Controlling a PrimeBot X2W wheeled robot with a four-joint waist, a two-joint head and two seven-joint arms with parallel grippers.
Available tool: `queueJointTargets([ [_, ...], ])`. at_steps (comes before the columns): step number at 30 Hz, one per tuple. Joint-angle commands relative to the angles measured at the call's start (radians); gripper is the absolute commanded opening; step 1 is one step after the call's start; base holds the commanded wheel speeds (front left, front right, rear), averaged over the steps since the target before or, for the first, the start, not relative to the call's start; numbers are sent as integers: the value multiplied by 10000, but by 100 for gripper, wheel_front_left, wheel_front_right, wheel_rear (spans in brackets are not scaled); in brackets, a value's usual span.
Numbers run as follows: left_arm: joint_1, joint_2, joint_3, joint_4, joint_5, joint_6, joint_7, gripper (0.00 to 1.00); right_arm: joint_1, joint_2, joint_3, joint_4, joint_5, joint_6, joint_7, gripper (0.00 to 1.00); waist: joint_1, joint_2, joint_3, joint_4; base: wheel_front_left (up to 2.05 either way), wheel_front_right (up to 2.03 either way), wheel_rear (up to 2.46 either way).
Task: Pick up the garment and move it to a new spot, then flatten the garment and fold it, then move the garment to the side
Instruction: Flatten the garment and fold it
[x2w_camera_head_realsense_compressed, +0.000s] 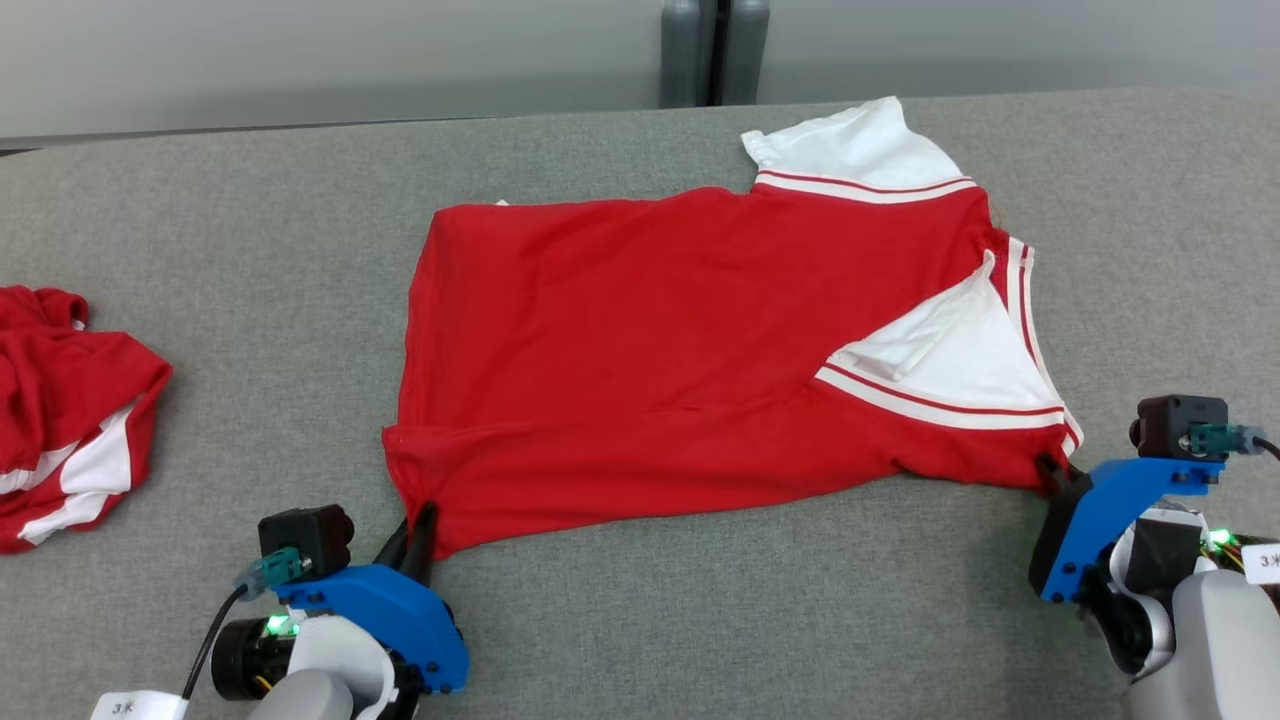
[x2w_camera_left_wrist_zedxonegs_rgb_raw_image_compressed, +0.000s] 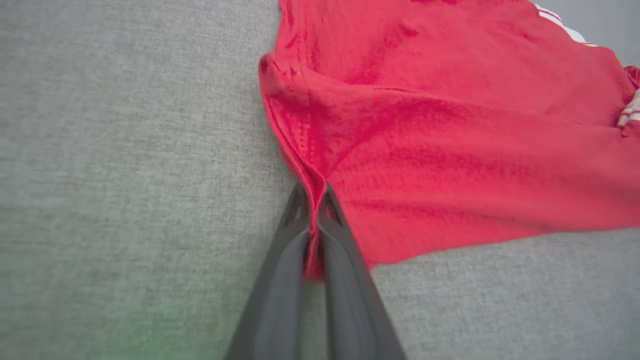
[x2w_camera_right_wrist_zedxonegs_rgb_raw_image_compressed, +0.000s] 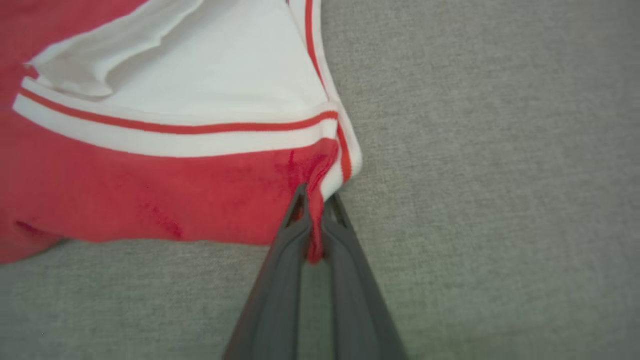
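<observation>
At nine o'clock in your head view you'll find a crumpled red-and-white shirt (x2w_camera_head_realsense_compressed: 70, 420), bunched in a heap and cut off by the frame edge. White panels and thin stripes show among its lower folds. It lies on the grey woven table cover (x2w_camera_head_realsense_compressed: 640, 620), which spans the picture from side to side and fills the background of both wrist views. At twelve o'clock, beyond the cover's far edge, two dark grey upright posts (x2w_camera_head_realsense_compressed: 682, 50) stand side by side, a narrow dark gap between them, against a pale grey wall (x2w_camera_head_realsense_compressed: 300, 60).
</observation>
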Motion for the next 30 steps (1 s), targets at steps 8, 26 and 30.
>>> queueJointTargets([
  [8, 1053, 594, 145, -752, -179, 327, 167, 0, 1772, -7, -48, -2152, 756, 16, 401, 0, 0, 0, -632, -49, 0, 0, 0],
  [26, 3117, 1381, 293, -3575, -925, 1480, 1675, 100, 3925, -4, -188, -4500, 1584, 17, 1596, 100, 0, 0, -791, -97, 0, 0, 0],
  [30, 3020, 1548, 397, -4008, -949, 1568, 1818, 100, 3404, -1, 18, -4773, 1264, 17, 1557, 100, 0, 0, -722, -100, 0, 0, 0],
])
